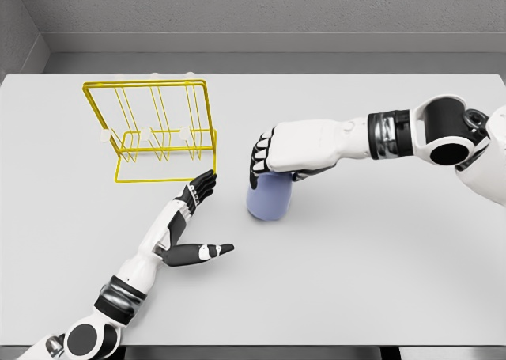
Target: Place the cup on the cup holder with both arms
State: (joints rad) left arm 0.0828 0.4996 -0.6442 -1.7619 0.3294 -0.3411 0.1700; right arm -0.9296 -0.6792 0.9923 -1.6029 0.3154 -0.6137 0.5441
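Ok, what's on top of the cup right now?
The right hand sits over the cup, fingers curled around its top. The cup's rim and opening are covered, so not visible.

Item logged from my remote station: one table (379,257), pale grey, flat-topped, which filled most of my head view. Directly on it I counted two things: a yellow wire cup holder (158,130), upright at left-centre, and a blue cup (267,198), near the holder's right.

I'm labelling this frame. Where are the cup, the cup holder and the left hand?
cup (269,202): head view, on its blue side wall.
cup holder (146,84): head view, on its yellow top rail.
left hand (183,229): head view, on the palm.
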